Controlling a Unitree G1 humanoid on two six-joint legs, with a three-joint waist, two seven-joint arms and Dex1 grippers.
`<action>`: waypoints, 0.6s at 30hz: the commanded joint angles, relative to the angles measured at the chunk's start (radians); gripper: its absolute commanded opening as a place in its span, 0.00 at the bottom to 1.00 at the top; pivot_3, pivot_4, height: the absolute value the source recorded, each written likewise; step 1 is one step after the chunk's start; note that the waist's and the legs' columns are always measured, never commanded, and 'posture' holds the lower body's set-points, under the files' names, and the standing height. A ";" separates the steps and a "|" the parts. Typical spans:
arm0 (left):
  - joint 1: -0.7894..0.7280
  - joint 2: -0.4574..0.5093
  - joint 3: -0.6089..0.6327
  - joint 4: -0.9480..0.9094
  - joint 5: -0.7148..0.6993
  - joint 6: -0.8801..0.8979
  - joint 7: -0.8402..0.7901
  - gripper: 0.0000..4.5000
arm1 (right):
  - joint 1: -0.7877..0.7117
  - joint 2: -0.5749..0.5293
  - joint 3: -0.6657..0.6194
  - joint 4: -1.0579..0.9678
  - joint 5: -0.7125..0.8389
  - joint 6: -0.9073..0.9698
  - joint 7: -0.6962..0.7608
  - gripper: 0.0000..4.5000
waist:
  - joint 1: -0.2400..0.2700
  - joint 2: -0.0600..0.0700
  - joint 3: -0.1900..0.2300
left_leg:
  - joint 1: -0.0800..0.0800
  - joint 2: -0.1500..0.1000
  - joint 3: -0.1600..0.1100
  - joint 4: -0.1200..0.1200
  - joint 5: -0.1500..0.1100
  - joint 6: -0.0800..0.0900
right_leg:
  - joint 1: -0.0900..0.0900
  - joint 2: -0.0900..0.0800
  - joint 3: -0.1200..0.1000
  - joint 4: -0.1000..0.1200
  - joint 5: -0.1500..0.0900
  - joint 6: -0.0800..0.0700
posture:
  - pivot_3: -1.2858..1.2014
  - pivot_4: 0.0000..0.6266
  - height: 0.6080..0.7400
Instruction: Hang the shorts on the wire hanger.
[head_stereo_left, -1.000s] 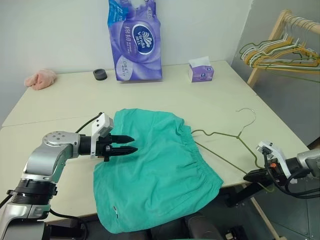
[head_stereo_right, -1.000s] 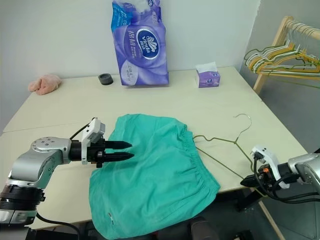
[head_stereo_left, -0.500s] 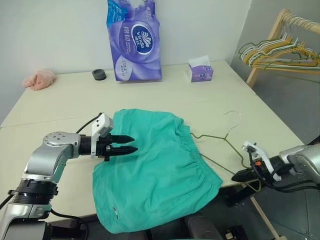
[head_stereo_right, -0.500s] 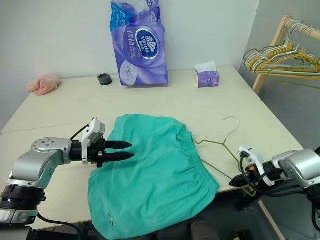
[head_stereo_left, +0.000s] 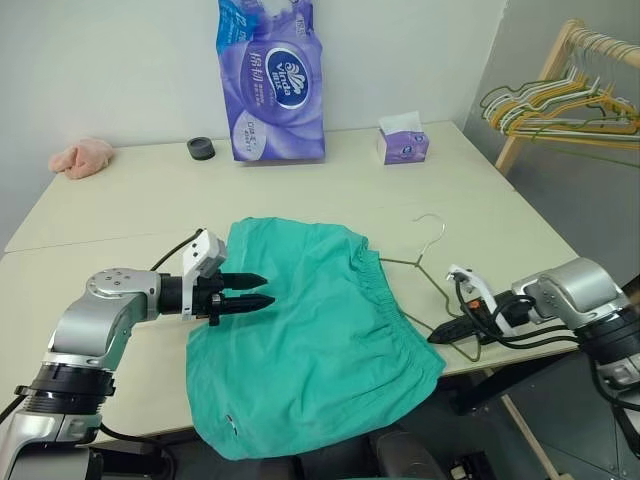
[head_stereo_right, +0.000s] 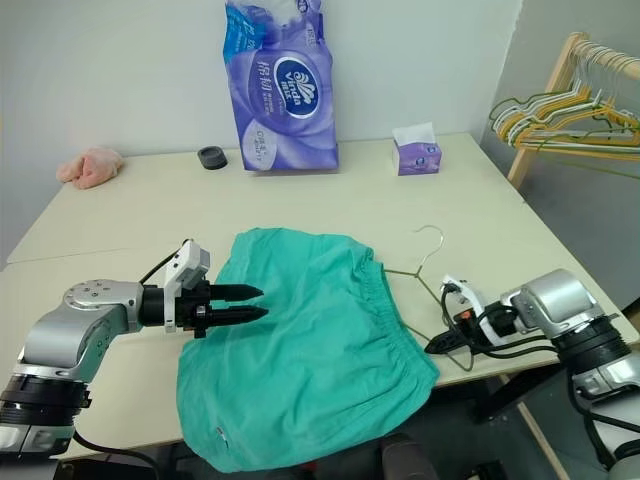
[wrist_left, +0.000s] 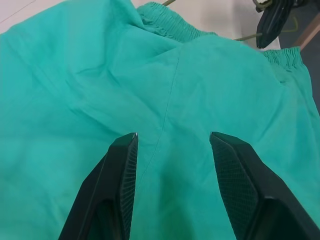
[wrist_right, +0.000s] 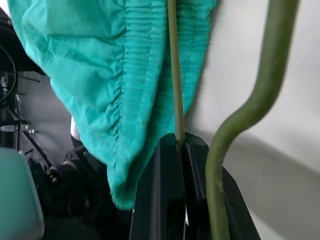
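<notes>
- Head views: the shorts (head_stereo_left: 310, 335) lie flat on the table (head_stereo_left: 130, 200), their gathered waistband toward the robot's right and their lower part hanging over the near edge; the wire hanger (head_stereo_left: 425, 262) has its left arm inside that waistband and the rest beside it, hook pointing away from the robot; the right gripper (head_stereo_left: 447, 331) is clamped shut on the hanger's lower wire near the table edge; the left gripper (head_stereo_left: 262, 290) hovers over the shorts' left part, fingers parted and holding nothing; the step in hand appears to be sliding the hanger further in through the waistband.
- Left wrist view: both of its fingers (wrist_left: 117, 172) stand apart above the teal cloth with nothing between them; the waistband lies beyond, and the other gripper shows dark at the far corner.
- Right wrist view: its fingers (wrist_right: 170, 165) are pressed together on a thin wire of the hanger, the waistband's ruffles right alongside; the next move probably calls for the right gripper to carry the hanger on, away from the near edge, with the shorts, while the left stays open.
</notes>
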 joint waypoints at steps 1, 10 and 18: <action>-0.006 0.001 0.033 -0.033 -0.017 -0.009 0.009 0.54 | -0.042 0.052 -0.102 0.014 0.019 0.040 -0.064 0.00 | 0.000 0.000 0.000 | 0.000 0.000 0.000 0.000 0.000 0.000 | 0.000 0.000 0.000 0.000 0.000 0.000 | 0.45 0.10 1.00; -0.067 -0.057 0.074 0.020 -0.025 0.011 0.111 0.54 | -0.052 0.229 -0.337 -0.122 0.053 0.090 -0.266 0.00 | 0.001 0.000 0.000 | -0.001 0.000 -0.001 0.000 0.000 0.000 | 0.000 0.000 0.000 0.001 0.002 -0.004 | 0.45 0.10 1.00; -0.235 -0.105 0.170 0.153 -0.029 -0.017 0.260 0.87 | 0.012 0.234 -0.202 -0.337 -0.069 -0.166 -0.354 0.00 | 0.001 -0.002 -0.001 | -0.001 0.000 -0.002 0.000 0.000 0.000 | 0.000 0.000 -0.001 0.000 0.000 0.000 | 0.44 0.09 1.00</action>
